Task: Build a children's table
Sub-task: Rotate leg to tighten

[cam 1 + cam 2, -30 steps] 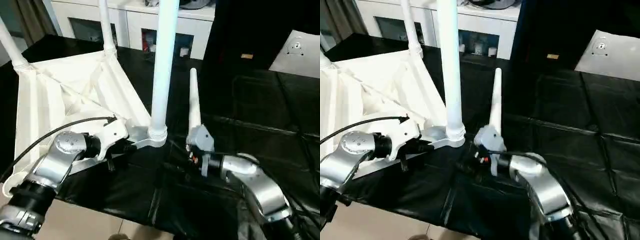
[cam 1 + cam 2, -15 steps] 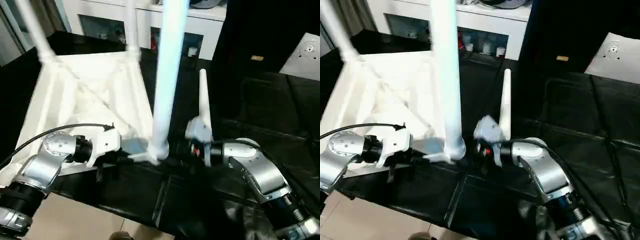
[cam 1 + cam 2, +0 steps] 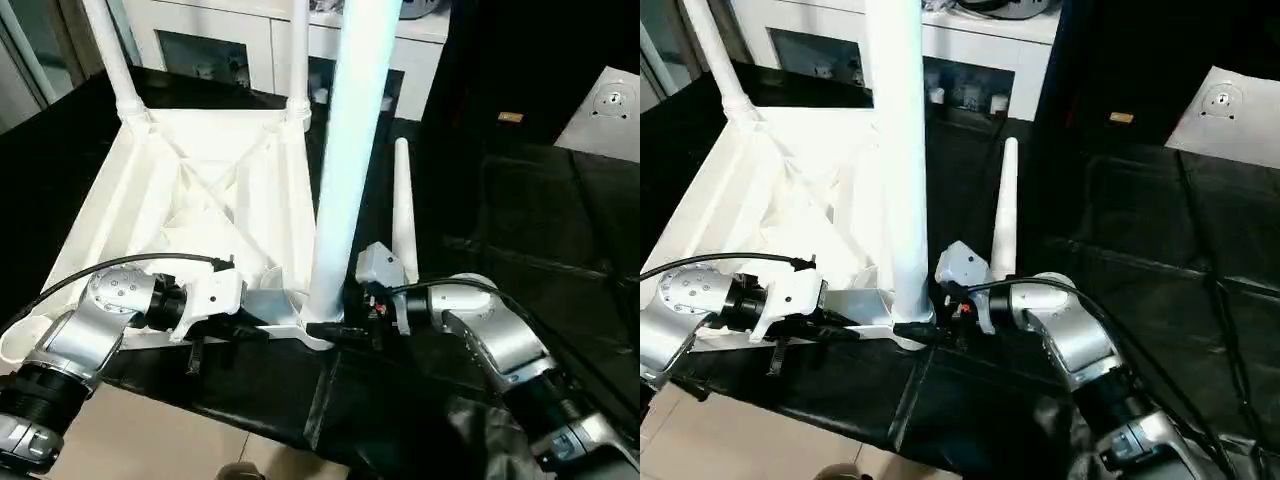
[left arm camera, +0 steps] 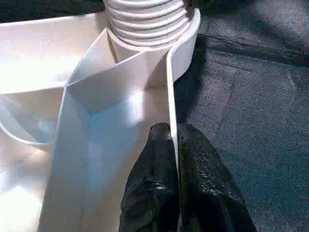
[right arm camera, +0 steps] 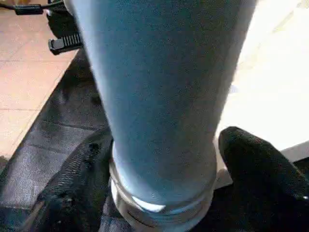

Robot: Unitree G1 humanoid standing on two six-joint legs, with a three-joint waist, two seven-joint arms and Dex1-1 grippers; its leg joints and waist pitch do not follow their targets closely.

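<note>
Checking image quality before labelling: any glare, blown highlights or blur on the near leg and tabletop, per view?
Left eye view: near leg reads bluish and nearly blown white, tabletop underside bright but ribs legible. Left wrist view: tabletop wall carries a glare patch, left gripper fingers sharp, pinched on the rim. Right wrist view: near leg soft, out of focus, tabletop behind blown white; right gripper fingers dark either side.

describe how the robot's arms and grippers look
Both forearms are rounded silver metal with black wrist collars and white gripper housings. The left gripper and right gripper have black textured fingers. A black cable loops over the left arm; red shows at the right wrist.
</note>
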